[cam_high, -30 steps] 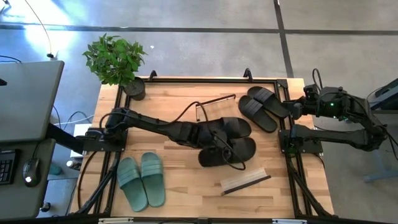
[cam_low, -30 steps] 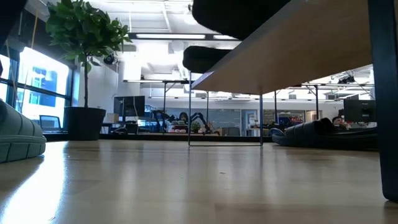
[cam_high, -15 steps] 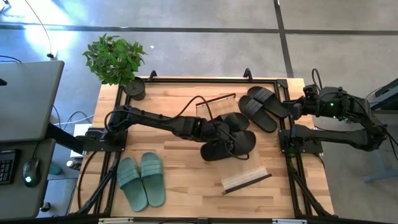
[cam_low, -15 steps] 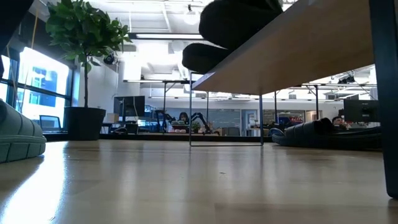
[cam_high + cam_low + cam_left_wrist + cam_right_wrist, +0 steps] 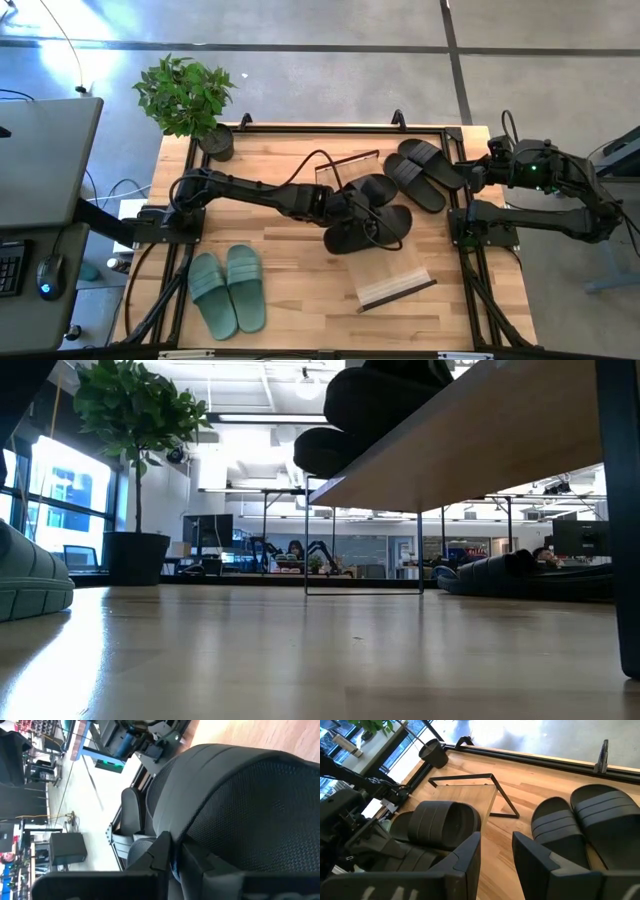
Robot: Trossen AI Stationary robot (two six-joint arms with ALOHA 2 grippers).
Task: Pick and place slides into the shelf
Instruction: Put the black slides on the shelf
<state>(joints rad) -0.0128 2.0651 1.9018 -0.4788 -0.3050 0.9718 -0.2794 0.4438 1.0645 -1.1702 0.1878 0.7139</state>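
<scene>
My left gripper (image 5: 343, 208) reaches from the table's left to the middle and is shut on a black slide (image 5: 372, 229) over the shelf (image 5: 398, 286), a sloping light-wood plank on a thin black frame (image 5: 350, 160). Another black slide (image 5: 378, 189) lies on the plank just beyond it. In the low view both slides (image 5: 385, 395) (image 5: 325, 452) show above the plank (image 5: 470, 435). A black pair (image 5: 425, 172) lies flat at the far right. A sage-green pair (image 5: 228, 290) lies near the left front. My right gripper (image 5: 470, 176) waits open beside the black pair. My left gripper holds the black slide by its left end (image 5: 200, 835), pinched between the two fingers (image 5: 161, 851). The fingers come slanting down from the table's left, along the slide's length. The slide sits low over the plank; I cannot tell whether its underside rests on it.
A potted plant (image 5: 185, 97) stands at the far left corner. The table's black rail (image 5: 330, 127) runs along the far edge. Bare wood shows between the green pair and the shelf. The right arm's base (image 5: 480, 228) stands at the right edge.
My left gripper has carried the black slide toward the far edge over the shelf plank, beside the other black slide there. The held slide has turned a little. The right arm has kept still.
</scene>
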